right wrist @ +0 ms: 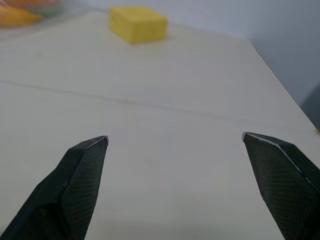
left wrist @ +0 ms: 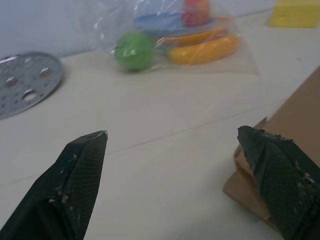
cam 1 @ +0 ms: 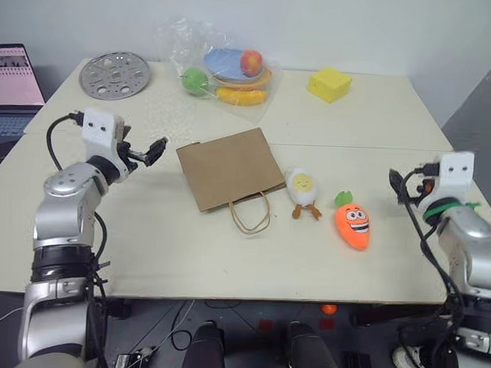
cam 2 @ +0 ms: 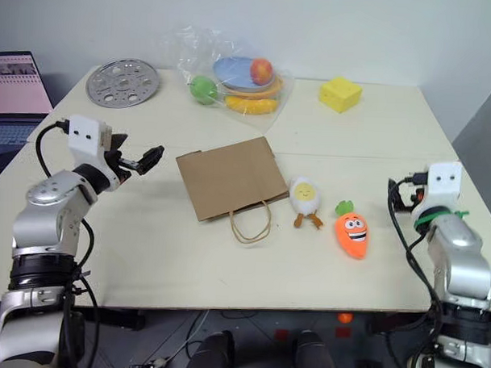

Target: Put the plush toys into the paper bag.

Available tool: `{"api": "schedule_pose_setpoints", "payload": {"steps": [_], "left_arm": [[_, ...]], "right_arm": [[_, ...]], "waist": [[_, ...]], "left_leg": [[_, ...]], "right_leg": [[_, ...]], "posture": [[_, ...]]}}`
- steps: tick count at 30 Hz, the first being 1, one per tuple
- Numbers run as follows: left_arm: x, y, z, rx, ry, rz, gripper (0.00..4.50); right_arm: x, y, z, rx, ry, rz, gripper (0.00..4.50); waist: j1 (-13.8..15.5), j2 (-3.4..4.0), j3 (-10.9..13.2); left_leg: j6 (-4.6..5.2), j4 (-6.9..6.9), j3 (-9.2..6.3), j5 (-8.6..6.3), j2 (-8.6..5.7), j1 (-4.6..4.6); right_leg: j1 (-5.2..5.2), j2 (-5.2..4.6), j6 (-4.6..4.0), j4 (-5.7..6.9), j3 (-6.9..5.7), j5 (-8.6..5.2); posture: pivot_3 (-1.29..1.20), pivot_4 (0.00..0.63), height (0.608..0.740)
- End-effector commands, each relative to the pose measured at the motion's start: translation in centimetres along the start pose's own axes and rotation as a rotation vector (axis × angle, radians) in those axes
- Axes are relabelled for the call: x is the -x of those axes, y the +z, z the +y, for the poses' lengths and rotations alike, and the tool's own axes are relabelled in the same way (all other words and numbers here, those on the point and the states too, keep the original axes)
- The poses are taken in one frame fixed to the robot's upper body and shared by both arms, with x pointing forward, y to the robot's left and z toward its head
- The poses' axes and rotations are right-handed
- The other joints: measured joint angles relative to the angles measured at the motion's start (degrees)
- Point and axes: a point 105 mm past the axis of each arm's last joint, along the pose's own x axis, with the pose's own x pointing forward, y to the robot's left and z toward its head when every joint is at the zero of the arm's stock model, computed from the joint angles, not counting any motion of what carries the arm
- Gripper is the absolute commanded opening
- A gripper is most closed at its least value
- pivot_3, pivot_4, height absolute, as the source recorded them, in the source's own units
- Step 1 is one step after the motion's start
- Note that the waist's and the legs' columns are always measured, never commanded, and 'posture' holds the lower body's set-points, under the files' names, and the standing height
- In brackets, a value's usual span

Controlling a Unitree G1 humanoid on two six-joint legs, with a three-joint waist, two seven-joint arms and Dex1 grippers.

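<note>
table (cam 1: 227, 256): pale, wide, bears everything below.
bag (cam 1: 228, 166): brown paper, lying flat near the table's middle, its loop handles toward the near edge; nothing in it.
fruit pack (cam 1: 225, 70): clear plastic around a green ball, a blue plate, a red fruit and a yellow one, at the far side.
disc (cam 1: 114, 74): round perforated metal, far left, beside the fruit pack.
block (cam 1: 329, 83): yellow, far right, well apart from the toys.
carrot (cam 1: 353, 222): orange plush, green leaves, lying right of the egg, near it, not touching.
egg (cam 1: 302, 192): white plush, yellow face, orange feet, just right of the bag's handles, outside the bag.
left gripper (cam 1: 150, 152): fingers spread wide, holding nothing, above the table just left of the bag; its wrist view shows the bag's corner by one finger.
right gripper (right wrist: 175, 139): fingers spread wide, holding nothing, over bare table at the right, pointing toward the block.
</note>
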Motion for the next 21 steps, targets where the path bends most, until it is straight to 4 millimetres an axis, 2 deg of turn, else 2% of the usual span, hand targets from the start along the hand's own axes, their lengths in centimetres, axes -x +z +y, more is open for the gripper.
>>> {"api": "schedule_pose_setpoints", "payload": {"steps": [1, 2, 3, 5, 8, 14, 17, 21], "left_arm": [[-0.1, 1.6, -0.5, -0.116, -0.102, -0.015, 4.46], [-0.1, 1.5, -0.6, -0.14, -0.116, -0.003, 4.46], [-0.2, 2.2, -1.4, -0.184, -0.199, -0.01, 4.46], [0.6, 3.7, -5.2, -0.308, -0.494, -0.046, 4.46], [2.1, 3.1, -8.6, -0.449, -0.737, -0.034, 4.46], [4.0, 1.9, -13.4, -0.653, -1.001, -0.095, 4.46], [4.7, 0.4, -15.6, -0.712, -1.099, -0.108, 4.46], [4.1, -1.0, -16.8, -0.813, -1.101, -0.137, 4.46]], "right_arm": [[0.3, 2.8, 1.6, 0.046, 0.16, -0.089, 4.5], [0.4, 3.0, 1.8, 0.053, 0.187, -0.094, 4.5], [0.9, 4.2, 3.6, 0.066, 0.335, -0.117, 4.5], [3.3, 5.7, 7.4, 0.128, 0.666, -0.123, 4.5], [5.7, 6.1, 9.7, 0.176, 0.878, -0.099, 4.5], [8.6, 7.2, 12.5, 0.181, 1.06, -0.092, 4.5], [8.3, 7.7, 12.8, 0.193, 1.029, -0.124, 4.5], [8.2, 7.8, 12.8, 0.167, 1.008, -0.128, 4.5]], "waist": [[0.0, 0.0, 0.0], [0.1, 0.0, 0.0], [0.1, 0.02, 0.0], [0.1, 0.08, 0.1], [0.1, 0.09, 0.1], [0.0, 0.1, 0.1], [0.1, 0.1, 0.1], [0.1, 0.1, 0.1]], "left_leg": [[0.0, -0.02, 0.0, 0.0, 0.0, 0.0], [0.0, -0.07, -0.01, 0.0, 0.0, 0.0], [0.0, -0.09, -0.01, -0.01, 0.0, 0.0], [0.0, -0.11, 0.0, -0.01, -0.01, -0.05], [-0.01, -0.15, -0.01, -0.01, 0.01, -0.16], [0.0, -0.14, 0.03, -0.02, 0.05, -0.11], [0.0, -0.03, 0.04, -0.01, 0.05, -0.11], [0.01, 0.06, 0.07, -0.01, 0.04, -0.11]], "right_leg": [[0.0, 0.0, 0.0, 0.0, -0.01, 0.0], [0.0, 0.0, 0.0, -0.02, -0.01, -0.01], [0.0, 0.0, -0.02, -0.03, -0.01, -0.01], [-0.06, 0.0, -0.03, -0.04, 0.0, 0.0], [-0.14, -0.01, -0.14, -0.05, -0.04, 0.06], [-0.13, -0.01, -0.14, -0.06, -0.01, -0.1], [-0.12, -0.01, -0.29, -0.05, 0.0, -0.19], [-0.08, -0.02, -0.49, -0.06, 0.05, -0.31]], "posture": [[0.0, 0.15, 0.74], [0.0, 0.15, 0.74], [0.0, 0.15, 0.74], [0.0, 0.15, 0.74], [0.0, 0.15, 0.74], [0.0, 0.15, 0.74], [0.0, 0.15, 0.74], [0.0, 0.15, 0.74]]}}
